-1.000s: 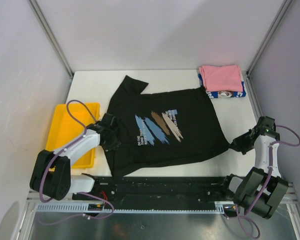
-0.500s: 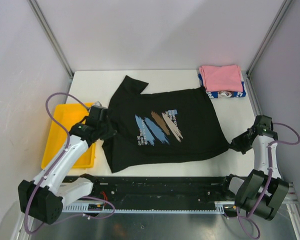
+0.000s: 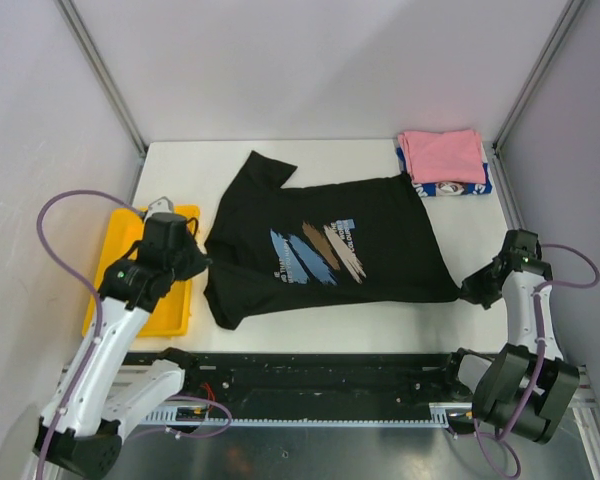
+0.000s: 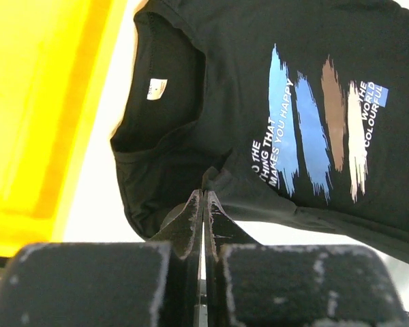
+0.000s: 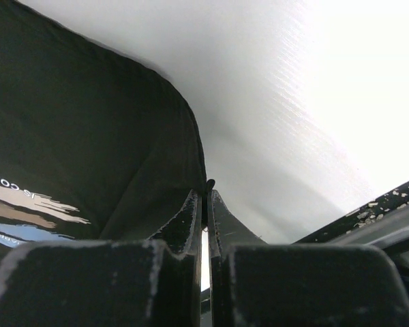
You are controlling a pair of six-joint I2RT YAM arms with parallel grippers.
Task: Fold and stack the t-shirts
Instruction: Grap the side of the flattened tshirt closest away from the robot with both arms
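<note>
The black t-shirt (image 3: 330, 255) is laid print-up across the middle of the white table (image 3: 310, 160), collar toward the left side, hem toward the right, one sleeve pointed to the far edge. The brush-stroke print (image 4: 320, 122) is seen in blue, brown and cream in the left wrist view, with white lettering beside it. The left gripper (image 3: 192, 262) is placed at the shirt's collar-side edge, just beside the yellow tray (image 3: 170, 305); its jaws are pressed together with a pinch of black cloth caught between the tips, as seen in the left wrist view (image 4: 203, 197). The right gripper (image 3: 477, 290) is set at the near right hem corner; its jaws are likewise closed tight, with the hem edge nipped between them (image 5: 206, 194). The pink t-shirt (image 3: 442, 155) is folded at the far right corner of the table, stacked on the blue-and-white t-shirt (image 3: 460, 187), which shows only at its near and left edges. Both are well apart from the black shirt's print, close to its far right corner.
</note>
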